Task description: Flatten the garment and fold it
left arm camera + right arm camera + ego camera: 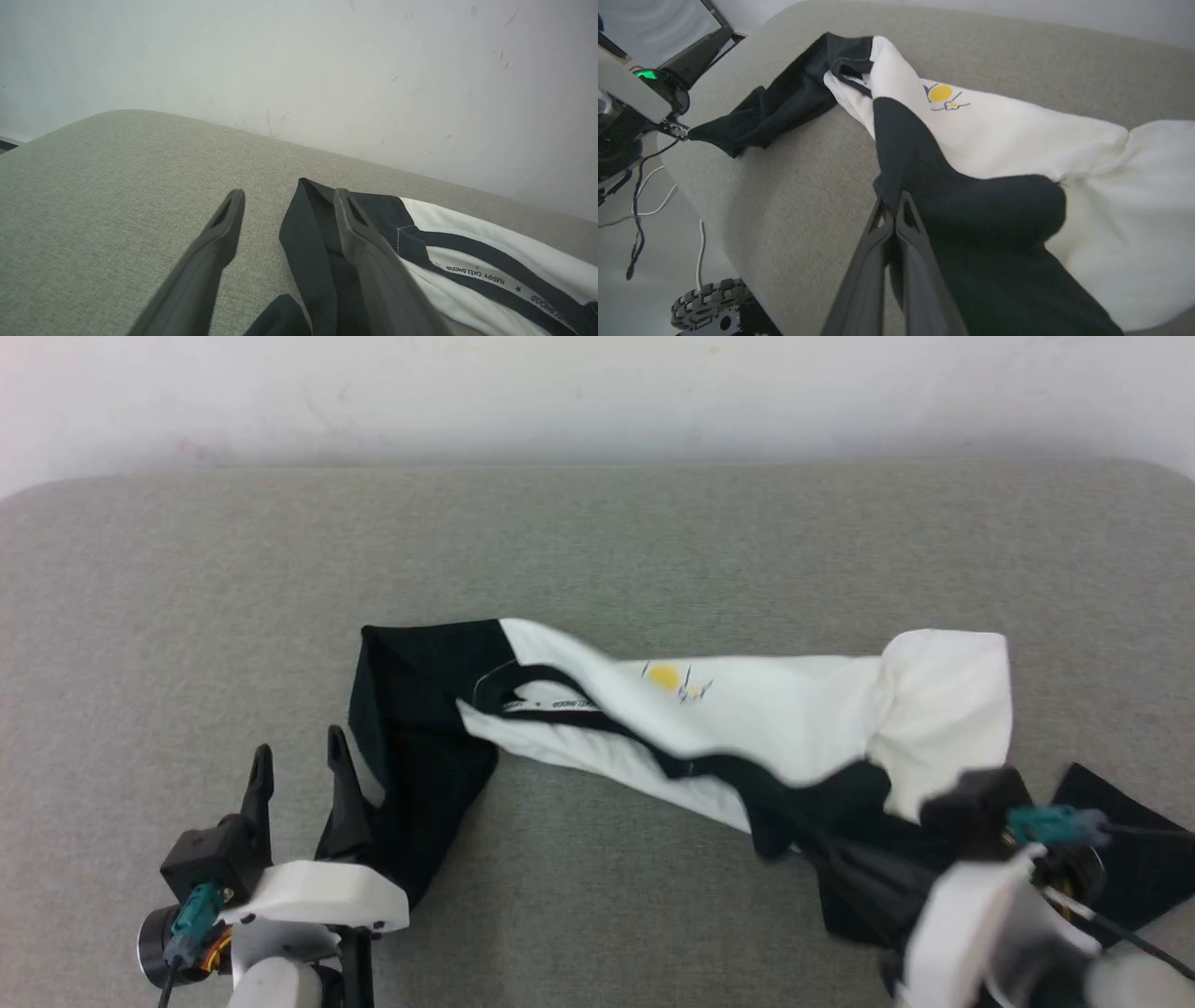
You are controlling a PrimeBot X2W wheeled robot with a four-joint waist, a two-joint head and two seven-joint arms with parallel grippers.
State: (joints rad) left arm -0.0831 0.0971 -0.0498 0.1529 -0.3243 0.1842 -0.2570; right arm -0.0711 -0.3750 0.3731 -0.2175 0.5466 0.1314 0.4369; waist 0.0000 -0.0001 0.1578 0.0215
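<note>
The garment (775,709) lies twisted in a long band across the grey table (597,541). Its body is white with a small yellow-blue print (667,679), and a black sleeve (411,709) trails off its left end. My left gripper (301,758) stands open at the lower left. Its right finger (359,233) hovers above the black sleeve (308,233), whose edge shows between the fingers. The lettered neck tape (490,278) shows beside it. My right gripper (893,205) is shut, pinching the edge of the other black sleeve (971,219). In the head view its fingers show blurred over that cloth.
A white wall (597,392) runs behind the table's far edge. The table's rounded near edge (738,224) drops to the floor, where cables (640,214) and a wheel (710,303) show. My left arm (630,102) stands past the sleeve's end.
</note>
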